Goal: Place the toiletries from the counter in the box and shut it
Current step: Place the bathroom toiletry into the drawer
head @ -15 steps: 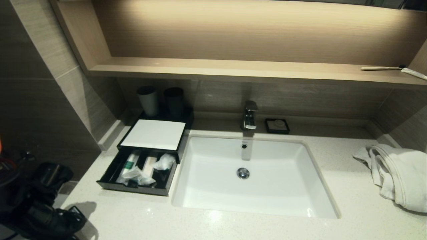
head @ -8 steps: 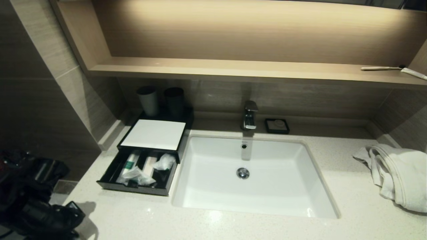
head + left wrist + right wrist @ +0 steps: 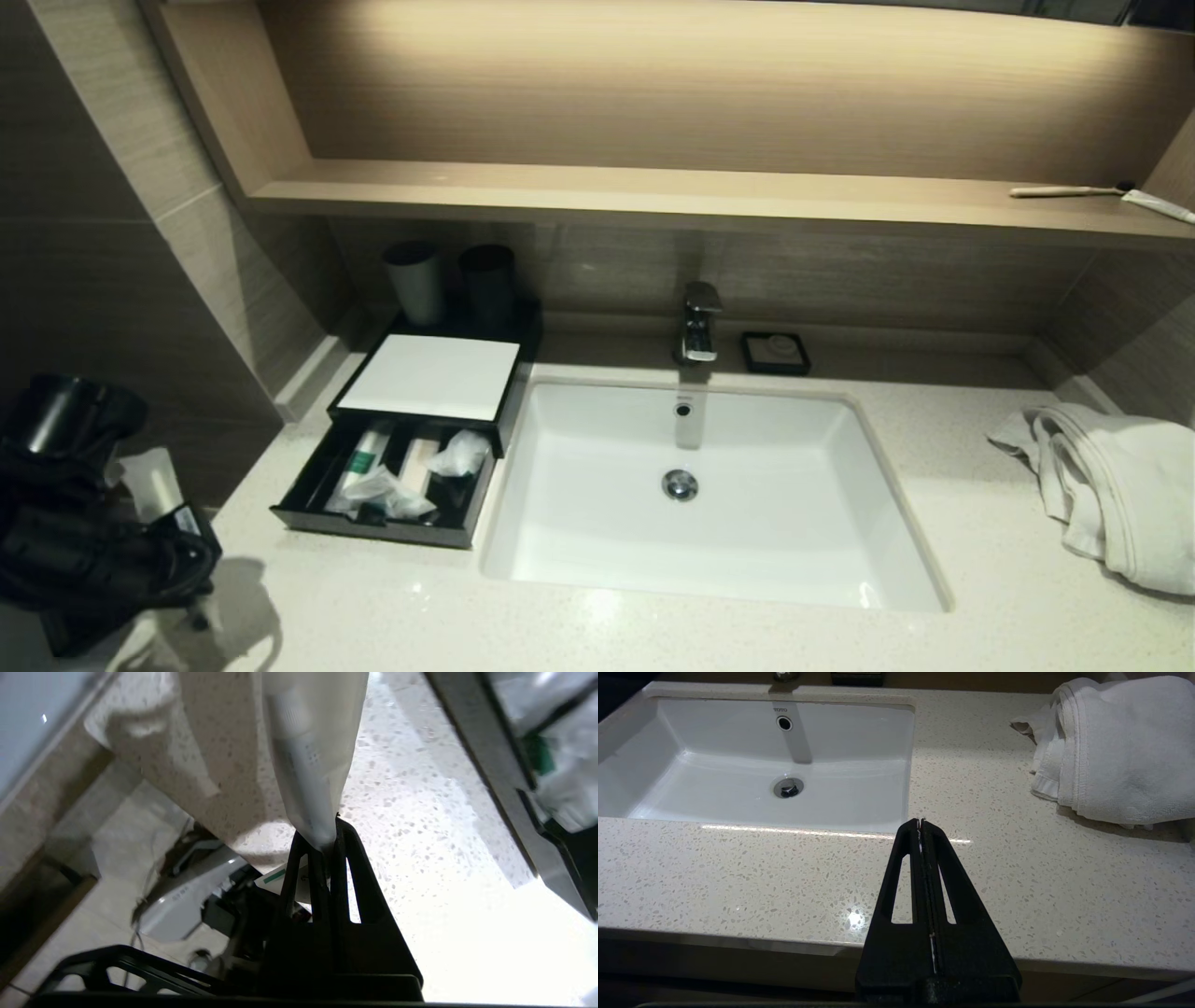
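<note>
L gripper (image 3: pixel 322 842) at table (image 3: pixel 392 607) front-left corner, fingers clamped on end of packet (image 3: pixel 310 742); long axis runs straight out from fingers. Box (image 3: pixel 387 485) lies rearward-right, near, drawer open, toiletries inside. L arm nearer. R gripper (image 3: pixel 920 826) idle at front edge, fingers together. Packet contents unclear.

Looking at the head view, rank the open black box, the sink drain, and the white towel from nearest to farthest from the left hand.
Measured from the left hand, shut on a packet at the counter's left edge:
1. Open black box, just to its right, beside the sink.
2. Sink drain, mid-basin.
3. White towel, at the counter's far right.
</note>
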{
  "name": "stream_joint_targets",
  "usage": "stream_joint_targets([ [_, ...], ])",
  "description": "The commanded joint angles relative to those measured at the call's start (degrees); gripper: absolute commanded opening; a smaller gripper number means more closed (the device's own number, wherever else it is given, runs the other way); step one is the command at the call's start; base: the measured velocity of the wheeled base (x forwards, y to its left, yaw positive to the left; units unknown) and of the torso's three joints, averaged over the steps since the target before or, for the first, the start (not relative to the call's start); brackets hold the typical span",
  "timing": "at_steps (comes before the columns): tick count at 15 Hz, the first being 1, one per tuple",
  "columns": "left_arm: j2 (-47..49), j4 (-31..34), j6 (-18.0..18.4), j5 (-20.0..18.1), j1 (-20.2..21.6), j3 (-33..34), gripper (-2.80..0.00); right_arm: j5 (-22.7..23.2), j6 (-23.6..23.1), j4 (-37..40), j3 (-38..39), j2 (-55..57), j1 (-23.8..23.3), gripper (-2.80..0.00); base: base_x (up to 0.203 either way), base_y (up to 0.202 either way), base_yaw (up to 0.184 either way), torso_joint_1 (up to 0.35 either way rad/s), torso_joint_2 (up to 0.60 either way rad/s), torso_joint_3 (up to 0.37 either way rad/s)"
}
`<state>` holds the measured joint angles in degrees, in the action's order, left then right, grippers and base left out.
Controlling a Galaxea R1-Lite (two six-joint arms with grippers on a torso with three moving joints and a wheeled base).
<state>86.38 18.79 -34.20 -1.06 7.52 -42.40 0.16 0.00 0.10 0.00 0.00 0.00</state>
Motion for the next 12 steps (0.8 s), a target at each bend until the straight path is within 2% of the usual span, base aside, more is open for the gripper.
stream_joint_targets([
  [1,-2.79,2.32,5.53,-0.76,-0.05,-3.61,-2.80,0.02,0.00,-0.01,0.00,0.00,0.00,-2.80,0.000,0.000,0.000,0.000,0.00,0.000],
  [5,-2.99,9.49,20.24,-4.41,-0.13,-9.76,-2.80,0.02,0.00,-0.01,0.00,0.00,0.00,-2.80,0.000,0.000,0.000,0.000,0.00,0.000],
  [8,-1.96,13.22,28.32,-6.07,-0.17,-11.53,-2.80,0.02,0.00,-0.01,0.00,0.00,0.00,-2.80,0.000,0.000,0.000,0.000,0.00,0.000],
  [12,-1.04,19.66,35.95,-6.78,-3.15,-13.88,-2.80,0.02,0.00,-0.01,0.00,0.00,0.00,-2.80,0.000,0.000,0.000,0.000,0.00,0.000],
])
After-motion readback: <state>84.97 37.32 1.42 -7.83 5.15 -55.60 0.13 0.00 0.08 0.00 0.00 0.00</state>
